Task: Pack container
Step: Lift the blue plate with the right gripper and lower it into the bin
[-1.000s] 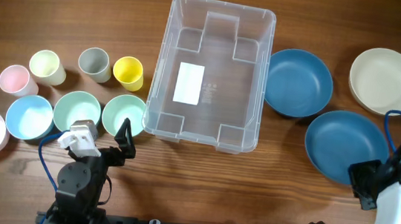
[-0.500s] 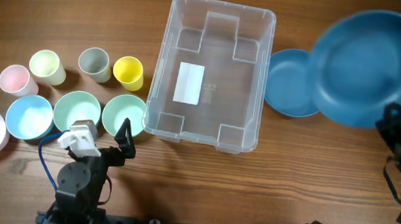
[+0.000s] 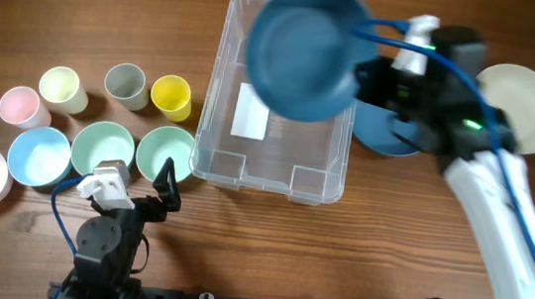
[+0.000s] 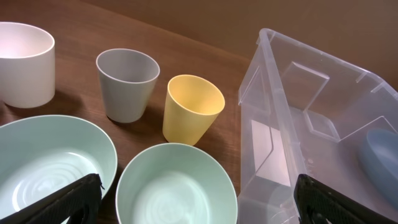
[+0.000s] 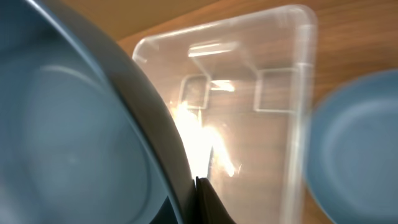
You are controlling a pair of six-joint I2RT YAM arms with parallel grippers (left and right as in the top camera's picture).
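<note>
Pinches the rim of a dark blue bowl with the right hand, clamped tight onto it. Holds it raised above the far half of the container. At the middle of the desk, the container itself: upright, open-topped, white label on its floor. Just right of it, partly under the right arm, another blue bowl; farther right, a cream bowl. Spreads the left hand wide, just on the near side of a mint bowl, with a second mint bowl to its left. Beyond these, a yellow cup and a grey cup, the yellow one near the container's left wall.
</note>
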